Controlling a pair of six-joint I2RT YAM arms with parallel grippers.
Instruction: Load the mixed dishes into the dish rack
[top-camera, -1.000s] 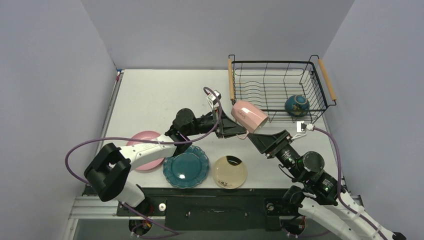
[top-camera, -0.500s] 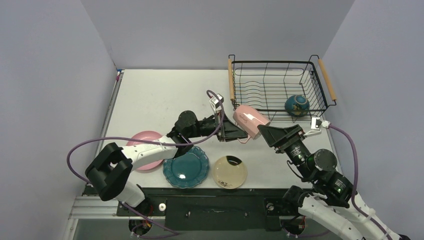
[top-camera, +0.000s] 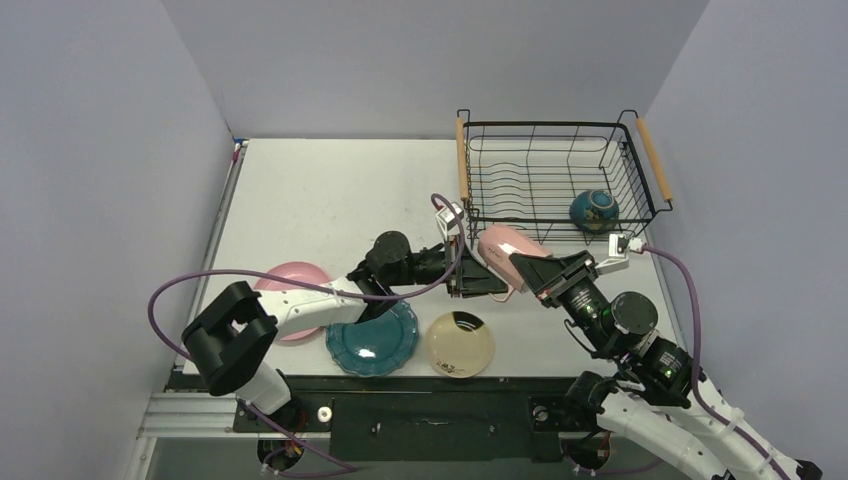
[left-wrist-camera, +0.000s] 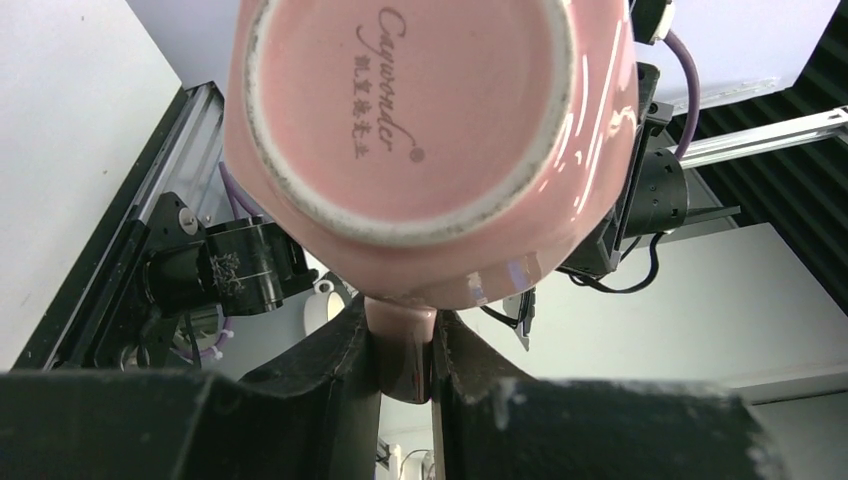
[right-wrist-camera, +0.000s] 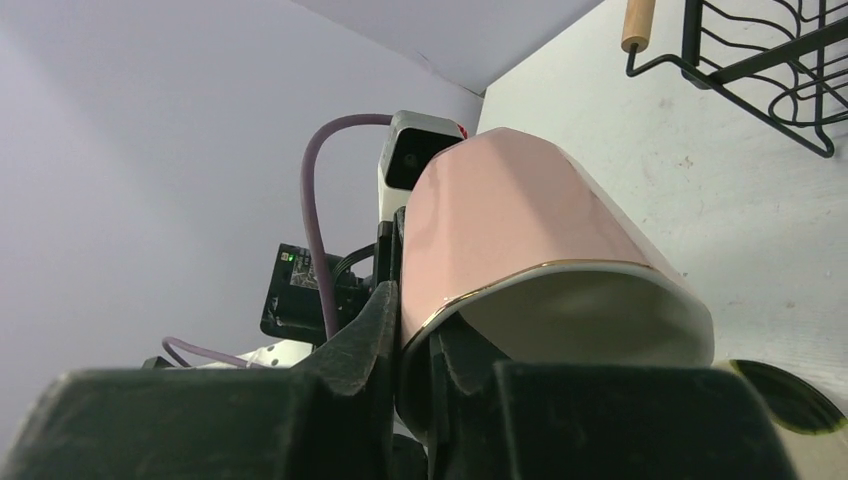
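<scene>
The pink cup (top-camera: 503, 246) hangs tilted above the table, just in front of the dish rack (top-camera: 546, 124). My left gripper (top-camera: 482, 278) is shut on its handle (left-wrist-camera: 401, 345), with the cup's base (left-wrist-camera: 420, 110) filling the left wrist view. From the other side, my right gripper (top-camera: 533, 270) is shut on the cup's rim (right-wrist-camera: 560, 272), one finger inside and one outside. The dark-teal bowl (top-camera: 594, 211) sits inside the rack. The pink plate (top-camera: 285, 273), teal plate (top-camera: 376, 338) and cream dish (top-camera: 460, 345) lie at the table's near edge.
The rack has wooden handles (top-camera: 462, 160) on its left and right ends, and its near corner (right-wrist-camera: 760, 60) shows in the right wrist view. Purple cables loop off both arms. Grey walls close in the table on three sides.
My right gripper moved in and closed on the cup's rim. The left arm stretched further right, carrying the cup a little right and lower.
</scene>
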